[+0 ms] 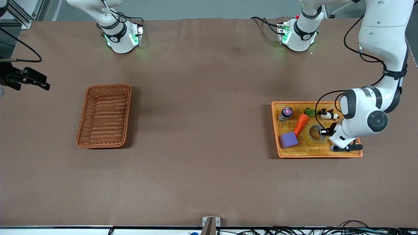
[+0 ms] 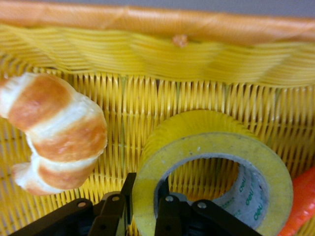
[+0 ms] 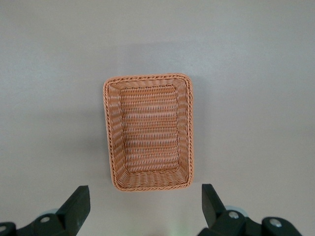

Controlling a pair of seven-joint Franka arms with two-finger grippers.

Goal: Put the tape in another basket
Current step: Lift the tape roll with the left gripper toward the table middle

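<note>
The tape (image 1: 314, 136) lies flat in the yellow tray (image 1: 320, 155) at the left arm's end of the table. My left gripper (image 1: 324, 132) is down in the tray. In the left wrist view the gripper (image 2: 145, 186) has one finger against the outside of the tape (image 2: 211, 147) and the other inside its grey core, closed on the ring's wall. The reddish-brown basket (image 1: 128, 107) stands empty toward the right arm's end. My right gripper (image 1: 45, 82) waits open, high up beside the basket; its wrist view shows the basket (image 3: 147, 77) far below between the open fingers (image 3: 78, 204).
The tray also holds an orange carrot (image 1: 301, 124), a purple block (image 1: 288, 139), a small bottle (image 1: 285, 114) and a black-and-white toy (image 1: 328, 114). A croissant (image 2: 54, 128) lies beside the tape. The tray's orange rim (image 2: 147, 19) is close by.
</note>
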